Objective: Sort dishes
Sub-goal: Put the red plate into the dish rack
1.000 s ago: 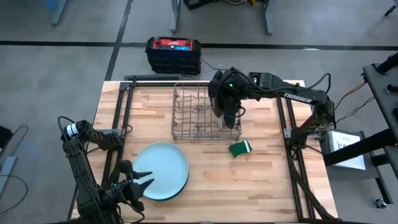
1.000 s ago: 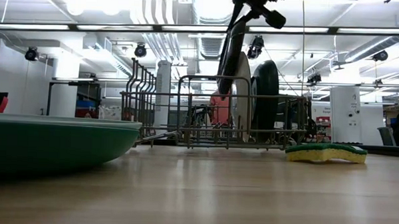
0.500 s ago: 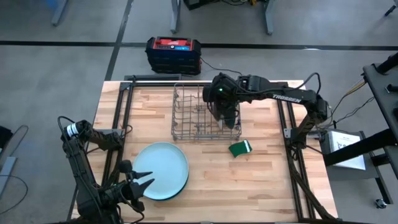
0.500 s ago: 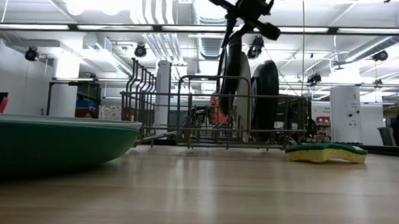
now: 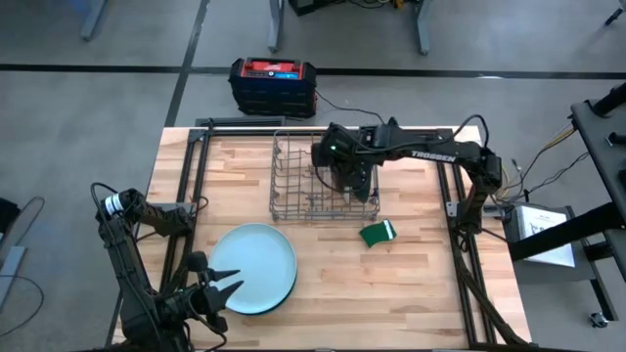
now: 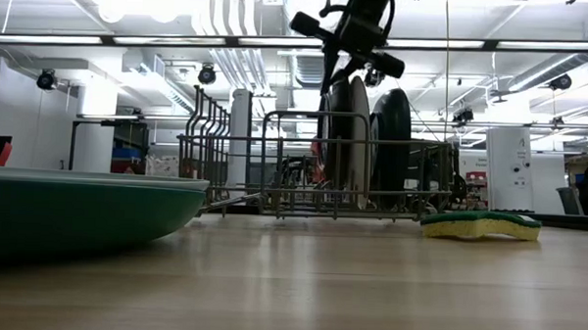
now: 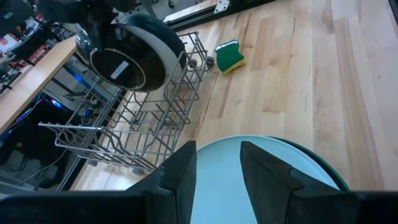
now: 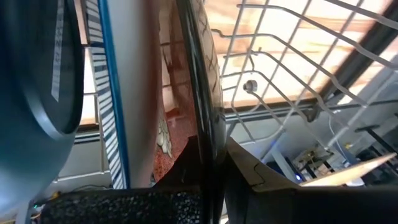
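Note:
My right gripper (image 6: 349, 51) is over the grey wire rack (image 5: 323, 181), shut on a dark red-brown plate (image 7: 124, 62) that stands on edge among the wires. Beside it in the rack stand a thin white plate (image 8: 127, 93) and a dark teal plate (image 6: 391, 139). At the near left a large pale blue plate (image 5: 252, 267) lies flat on a green plate (image 6: 76, 221). My left gripper (image 7: 217, 168) hovers open over the pale plate's near-left rim, touching nothing. My right gripper pinches the dark plate's upper rim (image 8: 204, 134) between its two fingers, coming from above and slanting down. The plate stands upright on edge below the fingers, its lower part between the rack's wires (image 6: 334, 191). Whether it rests on the rack's floor cannot be told.
A green sponge with a white edge (image 5: 378, 233) lies on the wood just near-right of the rack. A red and black box (image 5: 273, 83) sits beyond the table's far edge. Bare wood spreads across the near right of the table (image 5: 391, 293).
My right gripper has gone down and toward the table's left with the dark plate, tipping more steeply. The plate, still on edge, has sunk deeper between the rack's wires beside the white plate.

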Available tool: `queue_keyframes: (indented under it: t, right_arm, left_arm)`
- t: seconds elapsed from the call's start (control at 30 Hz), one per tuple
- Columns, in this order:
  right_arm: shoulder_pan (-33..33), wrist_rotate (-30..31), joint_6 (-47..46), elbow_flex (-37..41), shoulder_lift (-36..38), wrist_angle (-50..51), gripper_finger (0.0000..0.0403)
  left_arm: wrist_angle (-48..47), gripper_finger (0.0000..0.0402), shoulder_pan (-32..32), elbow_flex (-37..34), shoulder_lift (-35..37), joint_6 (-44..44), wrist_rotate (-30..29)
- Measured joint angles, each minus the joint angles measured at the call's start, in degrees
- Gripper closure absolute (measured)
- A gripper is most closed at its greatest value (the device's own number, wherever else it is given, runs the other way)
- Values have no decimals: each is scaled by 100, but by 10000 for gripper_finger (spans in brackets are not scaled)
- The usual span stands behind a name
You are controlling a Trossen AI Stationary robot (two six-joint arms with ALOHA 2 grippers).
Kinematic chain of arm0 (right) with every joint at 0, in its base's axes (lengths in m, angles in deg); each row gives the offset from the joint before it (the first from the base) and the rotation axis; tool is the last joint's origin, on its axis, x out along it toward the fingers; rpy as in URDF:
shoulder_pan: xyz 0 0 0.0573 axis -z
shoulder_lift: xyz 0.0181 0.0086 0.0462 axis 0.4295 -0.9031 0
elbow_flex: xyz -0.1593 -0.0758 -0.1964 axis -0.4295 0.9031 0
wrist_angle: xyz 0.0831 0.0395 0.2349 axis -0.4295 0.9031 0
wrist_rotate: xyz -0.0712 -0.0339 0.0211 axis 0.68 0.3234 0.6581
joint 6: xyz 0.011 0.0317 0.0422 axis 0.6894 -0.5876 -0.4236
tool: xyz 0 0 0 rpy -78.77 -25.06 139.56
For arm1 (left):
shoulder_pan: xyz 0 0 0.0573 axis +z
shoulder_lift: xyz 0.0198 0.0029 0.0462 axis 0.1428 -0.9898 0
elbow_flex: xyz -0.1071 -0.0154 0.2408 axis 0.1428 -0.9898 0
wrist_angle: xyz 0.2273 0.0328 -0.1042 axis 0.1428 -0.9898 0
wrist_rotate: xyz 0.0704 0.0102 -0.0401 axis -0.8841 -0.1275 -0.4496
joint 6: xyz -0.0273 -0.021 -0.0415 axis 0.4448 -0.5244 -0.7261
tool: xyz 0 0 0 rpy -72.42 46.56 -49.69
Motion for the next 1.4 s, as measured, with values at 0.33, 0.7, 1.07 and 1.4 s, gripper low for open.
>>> queue_keyframes:
  t: [0.33, 0.7, 1.07, 1.4]
  right_arm:
    - [-17, 33, 33, -7, -216, -1, 394]
    - [-108, 241, -198, -17, -274, -30, 394]
    - [-123, 650, -444, -94, 9, -219, 394]
    - [-131, 494, -1202, -117, 91, -457, 394]
  left_arm:
    - [-2, 286, 0, 2, 0, 0, 0]
    - [-2, 286, 2, 1, 0, 22, -39]
    - [-4, 286, 2, 0, 0, 24, -76]
    - [-2, 286, 2, 0, 0, 46, -83]
